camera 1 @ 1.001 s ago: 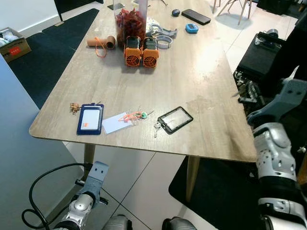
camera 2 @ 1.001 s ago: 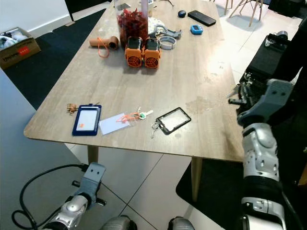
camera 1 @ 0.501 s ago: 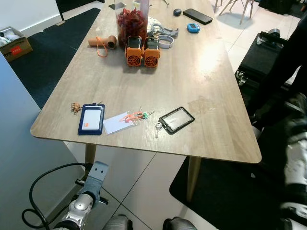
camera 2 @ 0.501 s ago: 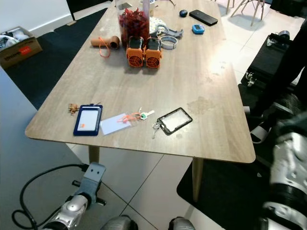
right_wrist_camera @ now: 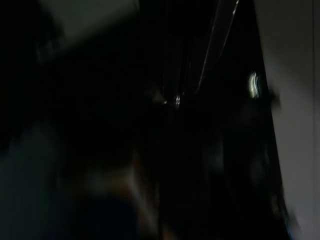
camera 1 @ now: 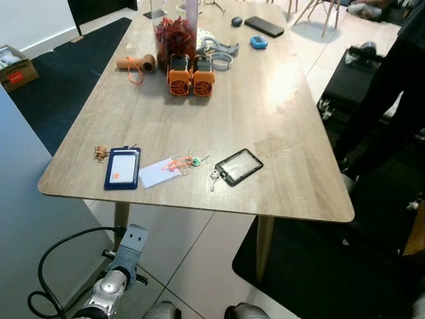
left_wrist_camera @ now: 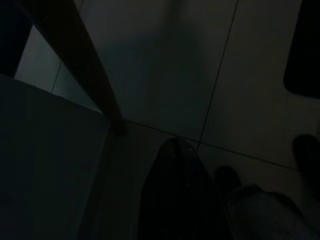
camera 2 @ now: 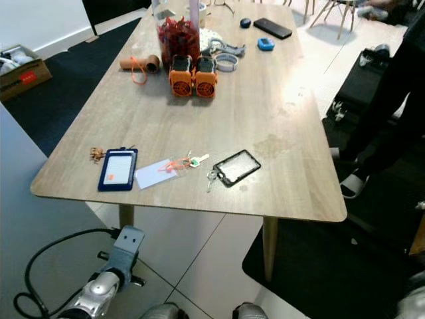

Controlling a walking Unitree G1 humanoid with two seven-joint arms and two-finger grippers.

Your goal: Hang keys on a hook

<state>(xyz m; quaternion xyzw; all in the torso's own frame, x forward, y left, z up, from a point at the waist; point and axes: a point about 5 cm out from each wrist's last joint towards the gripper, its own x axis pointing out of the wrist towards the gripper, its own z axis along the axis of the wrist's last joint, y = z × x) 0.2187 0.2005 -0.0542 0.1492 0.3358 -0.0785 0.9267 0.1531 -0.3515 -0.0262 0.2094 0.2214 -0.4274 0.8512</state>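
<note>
A small bunch of keys (camera 1: 214, 175) lies near the front edge of the wooden table (camera 1: 279, 119), joined to a black badge holder (camera 1: 239, 166). Just to its left lies a second bunch of keys with green and orange tags (camera 1: 188, 160), resting on a white card (camera 1: 157, 173). My left arm (camera 1: 121, 267) hangs idle below the table's front left corner. In the dark left wrist view, my left gripper (left_wrist_camera: 178, 145) points at the tiled floor with its fingers together. The right wrist view is dark and blurred.
A blue card holder (camera 1: 121, 167) lies at the front left. Two orange fans (camera 1: 185, 75), a jar (camera 1: 172, 33), a phone (camera 1: 263, 26) and other small items stand at the far end. A person's dark legs (camera 1: 392, 86) stand to the right of the table.
My right arm, raised beside the table's right edge a second ago, has dropped out of the eye views. The camera has shifted slightly. The things on the table have not moved.
</note>
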